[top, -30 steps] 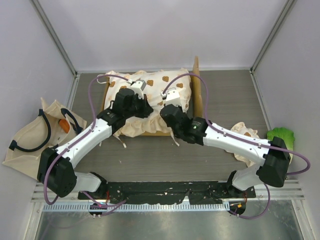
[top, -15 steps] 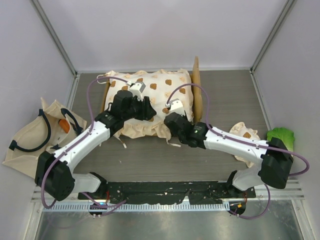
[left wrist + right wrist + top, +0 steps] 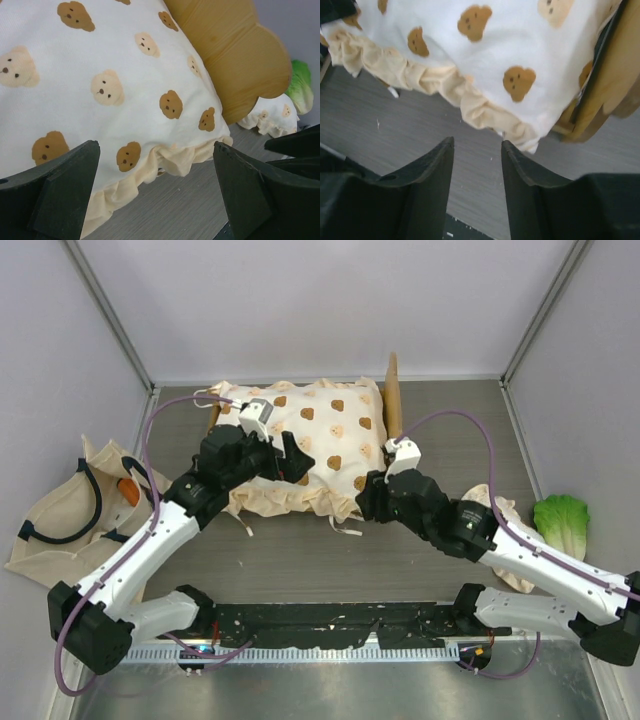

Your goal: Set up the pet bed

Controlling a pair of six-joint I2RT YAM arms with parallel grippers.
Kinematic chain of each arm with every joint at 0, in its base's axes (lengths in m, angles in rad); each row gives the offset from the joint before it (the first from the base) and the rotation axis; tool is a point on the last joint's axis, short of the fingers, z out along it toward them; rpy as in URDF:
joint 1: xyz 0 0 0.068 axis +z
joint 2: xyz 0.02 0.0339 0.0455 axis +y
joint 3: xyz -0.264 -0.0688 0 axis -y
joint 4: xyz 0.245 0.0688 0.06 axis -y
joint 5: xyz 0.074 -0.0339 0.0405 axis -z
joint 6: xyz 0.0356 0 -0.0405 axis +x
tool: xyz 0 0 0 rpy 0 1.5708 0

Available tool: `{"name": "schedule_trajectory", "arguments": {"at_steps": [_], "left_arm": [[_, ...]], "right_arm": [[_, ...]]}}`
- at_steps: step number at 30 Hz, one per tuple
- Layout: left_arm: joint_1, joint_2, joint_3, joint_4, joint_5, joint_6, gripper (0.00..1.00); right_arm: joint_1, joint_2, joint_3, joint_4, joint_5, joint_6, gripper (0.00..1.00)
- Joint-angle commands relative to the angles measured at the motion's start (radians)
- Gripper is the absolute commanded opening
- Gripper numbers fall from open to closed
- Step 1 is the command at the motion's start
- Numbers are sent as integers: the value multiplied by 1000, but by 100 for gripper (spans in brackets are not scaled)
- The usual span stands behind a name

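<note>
**Item: pet bed (image 3: 392,410), setup in progress**

- **Location.** It stands at the far middle of the tabletop (image 3: 450,420), with the scalloped wooden headboard (image 3: 235,55) at its right end.
- **Cushion (image 3: 335,435).** Cream with a brown bear print, it lies on the frame and covers nearly all of it. The top looks smooth and plump. The ruffled hem spills over the near side onto the tabletop and is bunched toward the near-right corner.
- **Left gripper (image 3: 156,150).** It hovers over the near-left part of the cushion with its jaws spread wide and nothing between them.
- **Right gripper (image 3: 477,142).** It hangs in front of the near-right corner, just clear of the ruffle. The jaws are parted by a narrow gap and hold nothing.
- **Small pillow (image 3: 490,505).** In matching bear print, it lies on the tabletop to the right, partly under the right arm and well apart from the bed.
- **Tote bag (image 3: 60,520).** Beige with black handles, it lies slumped at the far left.
- **Lettuce toy (image 3: 562,520).** Green, it lies at the far right.

**Progress, as I judge it.** The main step looks done, with the cushion seated in the frame. What is probably left is tidying the rumpled near hem. The small pillow may also need setting against the headboard, if it belongs to the bed. From here I cannot tell whether the cushion's far edge sits squarely inside the frame.
</note>
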Motion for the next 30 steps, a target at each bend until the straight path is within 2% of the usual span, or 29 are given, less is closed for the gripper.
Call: {"name": "schedule_trajectory", "arguments": {"at_steps": [1, 3, 7, 8, 13, 18, 23, 27, 30], "left_arm": [[0, -7, -29, 3, 76, -32, 100], [-26, -15, -61, -10, 70, -31, 100], [-92, -35, -123, -37, 36, -31, 100], [-107, -38, -136, -40, 33, -32, 100], [-169, -24, -205, -24, 12, -55, 100], [-170, 51, -253, 49, -13, -49, 100], [-170, 141, -219, 87, -37, -48, 100], [-169, 204, -178, 115, -60, -60, 100], [-157, 256, -146, 115, -85, -71, 100]], "right_arm": [[7, -86, -158, 32, -158, 147, 44], [7, -94, -227, 52, -179, 202, 34], [7, -79, -301, 34, -81, 259, 24], [6, -69, -309, 41, -58, 259, 19], [-31, 38, -278, 118, 114, 151, 10], [-157, 182, -295, 302, 87, 35, 9], [-253, 218, -352, 522, 40, -57, 10], [-302, 274, -366, 620, -68, -97, 22], [-316, 349, -346, 617, -90, -102, 24]]}}
